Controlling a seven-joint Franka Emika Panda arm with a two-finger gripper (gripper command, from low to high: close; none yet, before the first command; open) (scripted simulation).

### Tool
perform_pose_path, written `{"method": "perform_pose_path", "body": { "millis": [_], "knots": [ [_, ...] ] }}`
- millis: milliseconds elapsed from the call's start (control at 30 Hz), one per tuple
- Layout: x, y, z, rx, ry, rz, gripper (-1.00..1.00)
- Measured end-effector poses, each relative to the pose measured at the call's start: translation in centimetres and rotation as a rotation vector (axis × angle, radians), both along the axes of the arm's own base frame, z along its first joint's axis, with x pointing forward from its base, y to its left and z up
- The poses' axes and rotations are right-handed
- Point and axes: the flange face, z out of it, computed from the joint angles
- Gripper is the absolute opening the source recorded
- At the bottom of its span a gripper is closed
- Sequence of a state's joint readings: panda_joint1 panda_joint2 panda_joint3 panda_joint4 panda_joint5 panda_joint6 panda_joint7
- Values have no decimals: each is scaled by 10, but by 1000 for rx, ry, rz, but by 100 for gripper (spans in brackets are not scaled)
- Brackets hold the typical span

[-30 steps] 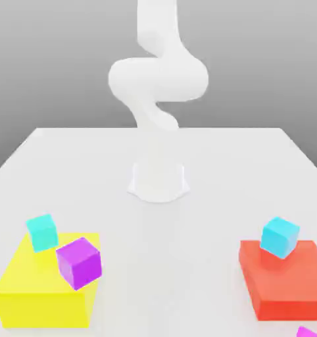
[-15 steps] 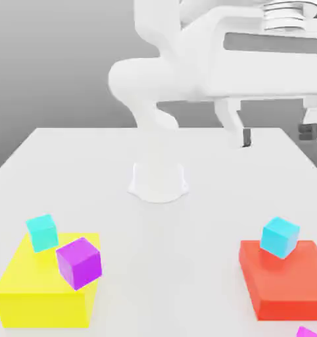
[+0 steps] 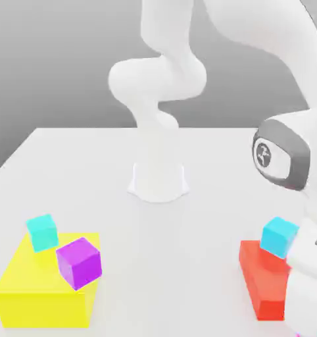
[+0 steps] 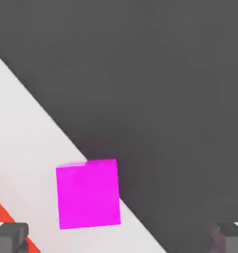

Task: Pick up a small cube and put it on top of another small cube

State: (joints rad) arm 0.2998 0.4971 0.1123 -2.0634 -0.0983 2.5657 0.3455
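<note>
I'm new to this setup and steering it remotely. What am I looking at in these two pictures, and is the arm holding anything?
The white machine is a robot arm bolted to a white table. One picture looks at the table from outside; the other is shot from a camera on the arm's hand. On the table sit a yellow block bearing a cyan cube and a purple cube, and a red block bearing another cyan cube. The hand camera sees a magenta cube at the table's edge. The hand is open and holds nothing.

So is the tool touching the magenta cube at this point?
Apart. In the hand view the magenta cube sits between the two open fingertips, with bare table showing between the cube and each of them.
</note>
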Motion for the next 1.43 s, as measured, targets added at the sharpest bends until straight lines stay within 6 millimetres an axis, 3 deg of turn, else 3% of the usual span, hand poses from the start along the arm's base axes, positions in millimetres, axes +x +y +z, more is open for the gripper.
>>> {"method": "perform_pose_path", "body": {
  "millis": [100, 133, 333, 400, 500, 767, 1000, 1133, 1300, 1333, 1433],
  "knots": [
    [-1, 2, -49, -4, 8, 10, 0],
    [-2, 2, -58, -4, 9, 11, -100],
    [-2, 2, -63, -4, 10, 11, -100],
    [-2, 3, -46, -4, 10, 12, -100],
    [-4, 3, -4, -1, 11, 8, -100],
    [-84, 26, 68, 62, 42, -138, -100],
    [-169, 34, 105, 47, 41, -254, -100],
    [-211, 21, 114, 12, 20, -347, -100],
    [-219, 17, 66, -4, 8, -373, -100],
    [-220, 16, 56, -4, 9, -373, 100],
    [-220, 16, 56, -4, 9, -373, 100]
  ]
}}
